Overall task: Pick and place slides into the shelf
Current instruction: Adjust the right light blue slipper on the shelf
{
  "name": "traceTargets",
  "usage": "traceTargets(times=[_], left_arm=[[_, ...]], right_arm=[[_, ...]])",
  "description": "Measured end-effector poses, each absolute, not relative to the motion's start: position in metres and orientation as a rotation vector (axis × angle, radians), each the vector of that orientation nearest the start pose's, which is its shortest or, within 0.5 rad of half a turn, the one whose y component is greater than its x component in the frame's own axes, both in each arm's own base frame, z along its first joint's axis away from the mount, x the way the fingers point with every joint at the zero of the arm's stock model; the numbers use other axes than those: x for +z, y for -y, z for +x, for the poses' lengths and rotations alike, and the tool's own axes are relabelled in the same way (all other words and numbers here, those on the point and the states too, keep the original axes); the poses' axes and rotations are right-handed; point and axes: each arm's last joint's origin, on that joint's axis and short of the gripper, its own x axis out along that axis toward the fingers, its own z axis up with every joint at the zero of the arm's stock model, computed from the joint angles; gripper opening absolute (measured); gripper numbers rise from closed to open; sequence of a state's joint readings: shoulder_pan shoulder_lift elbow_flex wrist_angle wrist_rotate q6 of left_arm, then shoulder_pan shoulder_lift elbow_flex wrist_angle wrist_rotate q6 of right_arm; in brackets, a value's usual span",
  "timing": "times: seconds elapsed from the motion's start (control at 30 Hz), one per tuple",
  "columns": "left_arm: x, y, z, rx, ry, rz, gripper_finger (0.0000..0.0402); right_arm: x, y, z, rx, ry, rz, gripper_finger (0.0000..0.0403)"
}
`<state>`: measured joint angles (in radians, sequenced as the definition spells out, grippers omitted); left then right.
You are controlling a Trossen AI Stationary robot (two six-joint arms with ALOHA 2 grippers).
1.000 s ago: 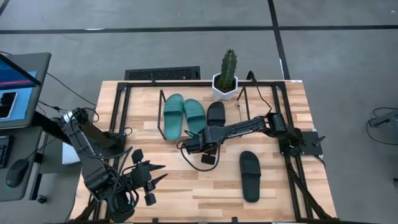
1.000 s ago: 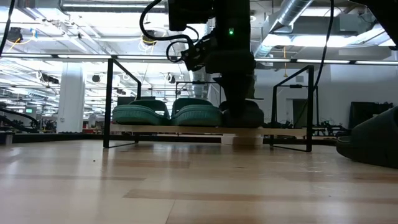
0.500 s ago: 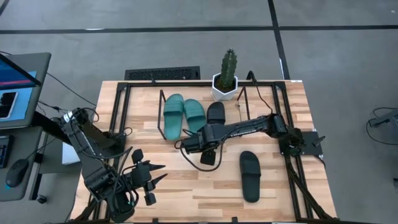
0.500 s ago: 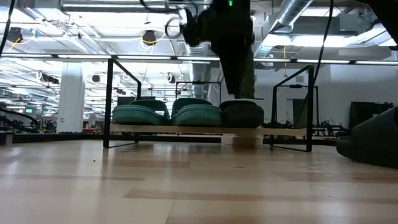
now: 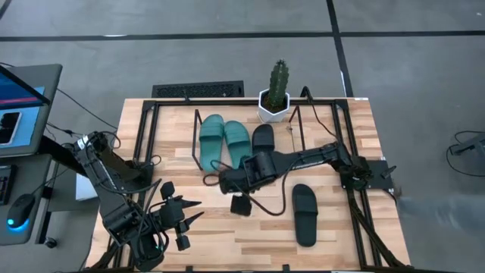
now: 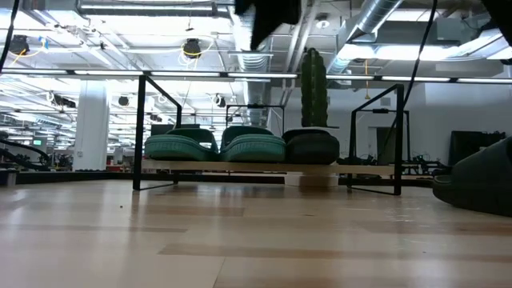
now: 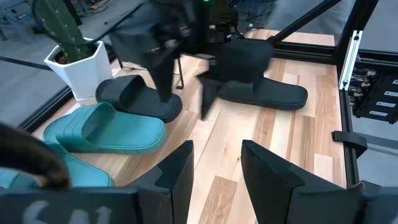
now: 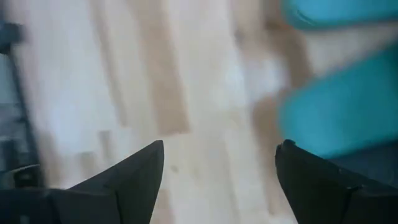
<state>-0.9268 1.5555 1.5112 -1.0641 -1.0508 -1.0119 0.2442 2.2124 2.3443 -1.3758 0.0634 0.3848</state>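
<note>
High view: two teal slides and one black slide are seen side by side on the shelf, long axes running toward the table's far edge. A second black slide lies near the right edge, aligned likewise. The right gripper hangs spread and empty mid-table. The left gripper, apparently part-open and empty, waits by the near-left corner.

High view: overhead, straight down on the light wooden table. Low view: tabletop level, facing across. Both share the teal-green rubber slide sandals. Wrist views look at the tabletop from above, the left at a slant.
</note>
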Motion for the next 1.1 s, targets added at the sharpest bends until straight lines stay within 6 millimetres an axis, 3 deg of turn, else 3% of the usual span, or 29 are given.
traceTargets(times=[0.13, 0.47, 0.6, 0.73, 0.77, 1.1], left_arm=[[0.343, 0.225, 0.2, 0.378, -0.462, -0.055, 0.0124], [0.343, 0.225, 0.2, 0.375, -0.464, -0.044, 0.0124], [0.343, 0.225, 0.2, 0.373, -0.467, -0.034, 0.0124], [0.343, 0.225, 0.2, 0.373, -0.466, -0.033, 0.0124], [0.343, 0.225, 0.2, 0.373, -0.466, -0.033, 0.0124], [0.343, 0.225, 0.2, 0.373, -0.466, -0.033, 0.0124]], right_arm=[[0.317, -0.116, 0.434, -0.051, -1.186, 0.177, 0.0291], [0.316, -0.115, 0.431, -0.101, -1.211, 0.146, 0.0277], [0.309, -0.112, 0.426, -0.15, -1.272, 0.103, 0.0198], [0.3, -0.105, 0.426, -0.141, -1.333, 0.119, 0.0041], [0.297, -0.102, 0.426, -0.138, -1.35, 0.132, 0.0023], [0.267, -0.078, 0.43, -0.216, -1.439, 0.198, 0.0001]])
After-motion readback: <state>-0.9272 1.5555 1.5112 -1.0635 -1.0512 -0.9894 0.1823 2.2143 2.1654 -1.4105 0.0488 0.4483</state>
